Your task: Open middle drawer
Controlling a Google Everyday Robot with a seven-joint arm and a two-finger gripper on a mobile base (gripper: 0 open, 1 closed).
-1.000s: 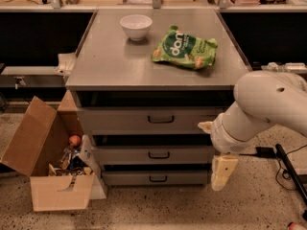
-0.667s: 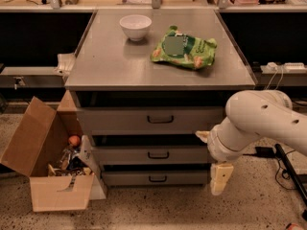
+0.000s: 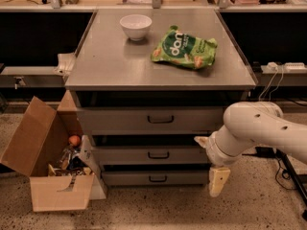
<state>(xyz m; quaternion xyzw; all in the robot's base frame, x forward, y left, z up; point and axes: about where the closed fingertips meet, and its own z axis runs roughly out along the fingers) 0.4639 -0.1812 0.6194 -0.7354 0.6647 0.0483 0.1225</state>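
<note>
The middle drawer (image 3: 151, 155) is a grey metal front with a small black bar handle (image 3: 158, 155), set between the taller top drawer (image 3: 148, 120) and the slimmer bottom drawer (image 3: 153, 178). All three look closed. My gripper (image 3: 207, 166) is at the end of the white arm (image 3: 259, 131), at the cabinet's right front corner, level with the middle and bottom drawers. Its cream fingers (image 3: 218, 180) stand apart, one pointing down and one toward the cabinet, holding nothing. The gripper is right of the middle drawer's handle and apart from it.
On the cabinet top (image 3: 105, 66) sit a white bowl (image 3: 135, 26) and a green snack bag (image 3: 185, 49). An open cardboard box (image 3: 48, 162) with clutter stands on the floor to the left of the drawers. Cables and a stand leg (image 3: 290, 171) are at the right.
The arm has moved down and slightly left, bringing the gripper closer to the cabinet's right front corner. The drawers have not moved.
</note>
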